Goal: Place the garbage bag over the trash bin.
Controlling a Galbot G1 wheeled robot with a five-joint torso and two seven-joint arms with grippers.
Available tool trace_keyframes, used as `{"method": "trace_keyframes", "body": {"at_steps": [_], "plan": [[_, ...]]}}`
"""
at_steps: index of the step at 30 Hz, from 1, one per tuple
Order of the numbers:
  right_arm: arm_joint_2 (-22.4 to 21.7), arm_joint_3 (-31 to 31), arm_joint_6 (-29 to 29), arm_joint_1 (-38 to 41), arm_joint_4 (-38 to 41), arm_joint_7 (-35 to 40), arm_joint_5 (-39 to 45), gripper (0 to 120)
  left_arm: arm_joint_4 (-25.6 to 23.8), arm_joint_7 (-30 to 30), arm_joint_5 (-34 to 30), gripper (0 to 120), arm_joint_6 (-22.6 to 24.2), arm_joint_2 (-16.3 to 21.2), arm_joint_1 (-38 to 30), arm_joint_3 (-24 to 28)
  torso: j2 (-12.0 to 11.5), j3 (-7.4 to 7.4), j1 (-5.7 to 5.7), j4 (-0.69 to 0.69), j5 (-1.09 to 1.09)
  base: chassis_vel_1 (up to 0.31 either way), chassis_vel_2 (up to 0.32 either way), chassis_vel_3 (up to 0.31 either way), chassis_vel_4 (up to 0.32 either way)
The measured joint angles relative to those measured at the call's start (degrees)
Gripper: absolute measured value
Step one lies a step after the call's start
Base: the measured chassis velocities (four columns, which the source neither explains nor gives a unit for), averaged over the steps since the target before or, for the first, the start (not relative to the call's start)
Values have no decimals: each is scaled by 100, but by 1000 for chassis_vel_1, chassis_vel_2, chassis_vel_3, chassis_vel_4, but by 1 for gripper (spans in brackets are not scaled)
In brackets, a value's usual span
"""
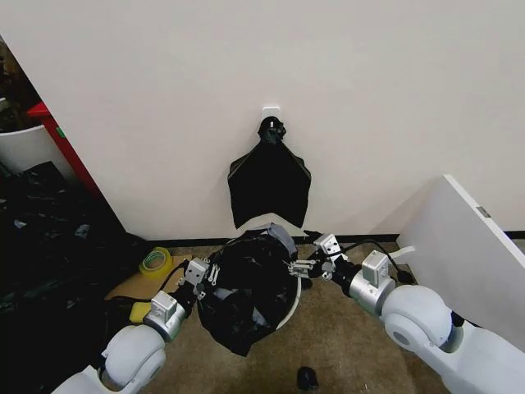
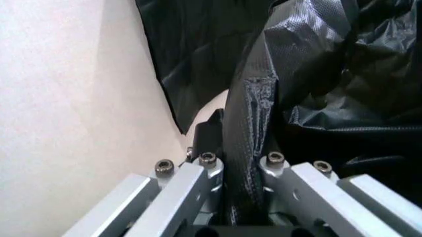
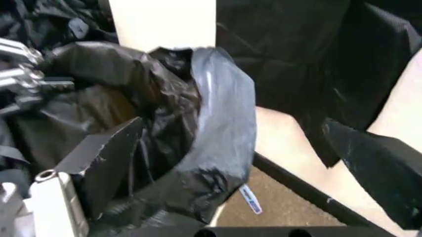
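Note:
The garbage bag (image 1: 246, 295) is a glossy, wrinkled black bag draped over the trash bin (image 1: 291, 313), whose white rim shows at the bag's right side. At the bag's left edge, my left gripper (image 1: 209, 275) is shut on it. In the left wrist view a pinched fold of the garbage bag (image 2: 247, 143) runs up between the metal fingers (image 2: 197, 175). My right gripper (image 1: 308, 267) is at the bag's right edge and stands open. Its dark pads (image 3: 108, 155) are wide apart, with the rolled edge of the garbage bag (image 3: 221, 123) between them.
A fan-shaped bunch of black bags (image 1: 269, 185) hangs from a wall hook just behind the bin. A heap of black sheeting (image 1: 49, 246) lies at the left, with a yellow tape roll (image 1: 154, 261) beside it. A white panel (image 1: 472, 246) leans at the right. A small black object (image 1: 307, 377) lies on the floor.

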Motion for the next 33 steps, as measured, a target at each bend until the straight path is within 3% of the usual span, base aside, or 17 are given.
{"method": "trace_keyframes", "body": {"at_steps": [25,33], "plan": [[-59,16,-91,172,-571,317,92,100,-68,50,120,3,-49,-37,93,84,0,0,1,0,0,0,0,0,0],[-208,-12,98,232,-972,82,62,100,-87,185,155,3,-288,30,99,111,0,0,1,0,1,0,0,0,0]]}}
